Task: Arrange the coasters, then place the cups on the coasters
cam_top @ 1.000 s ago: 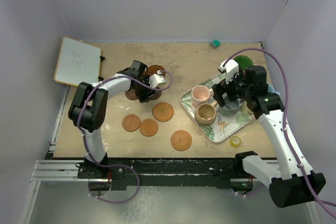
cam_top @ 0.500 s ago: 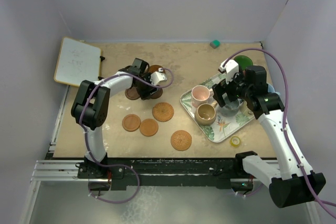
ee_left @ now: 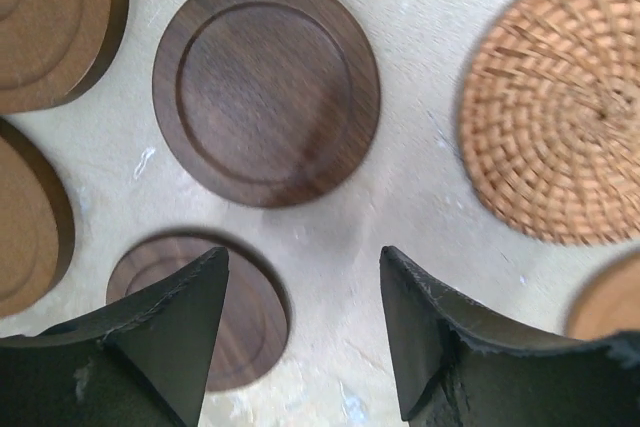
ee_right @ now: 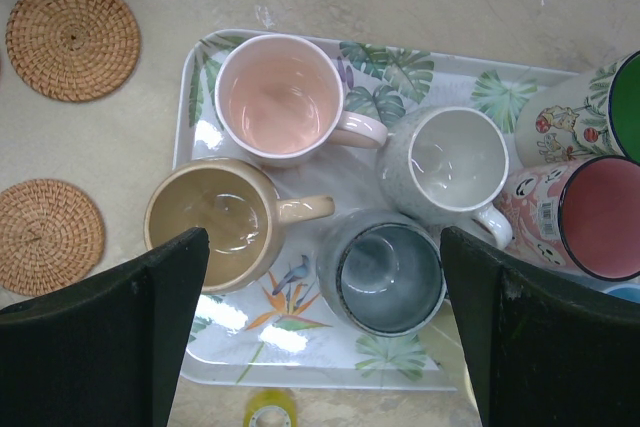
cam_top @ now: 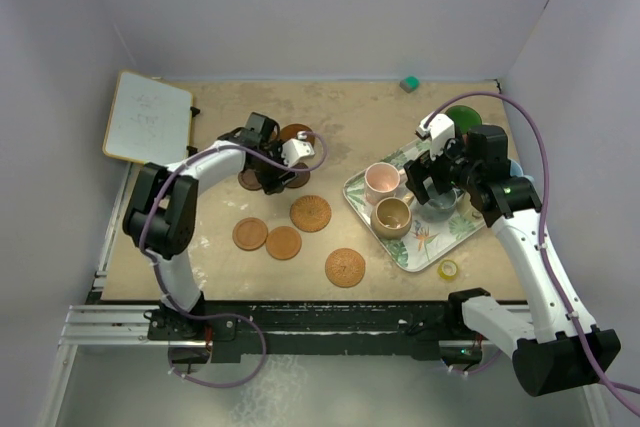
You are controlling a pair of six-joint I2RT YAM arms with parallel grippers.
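My left gripper [cam_top: 272,173] hovers open over bare table among the dark coasters, holding nothing. Under it lie a dark brown ringed coaster [ee_left: 266,87], a second dark one [ee_left: 245,312] partly behind my left finger, a woven coaster [ee_left: 560,107] and tan wooden discs [ee_left: 50,17]. More coasters [cam_top: 311,213] lie spread toward the front. My right gripper [ee_right: 322,247] stands wide open above the tray, over the slate mug [ee_right: 385,272] and beside the tan mug [ee_right: 210,222]. Pink [ee_right: 280,97], grey [ee_right: 445,162], red [ee_right: 600,217] and green [ee_right: 625,92] mugs stand close by.
The leaf-patterned tray [cam_top: 400,253] sits at the right. A yellow tape roll [cam_top: 449,269] lies just in front of it. A whiteboard [cam_top: 148,117] overhangs the far left edge, and a small green block [cam_top: 409,83] sits by the back wall.
My left arm's elbow has swung left and its gripper has shifted slightly over the dark coasters. The right arm has not moved.
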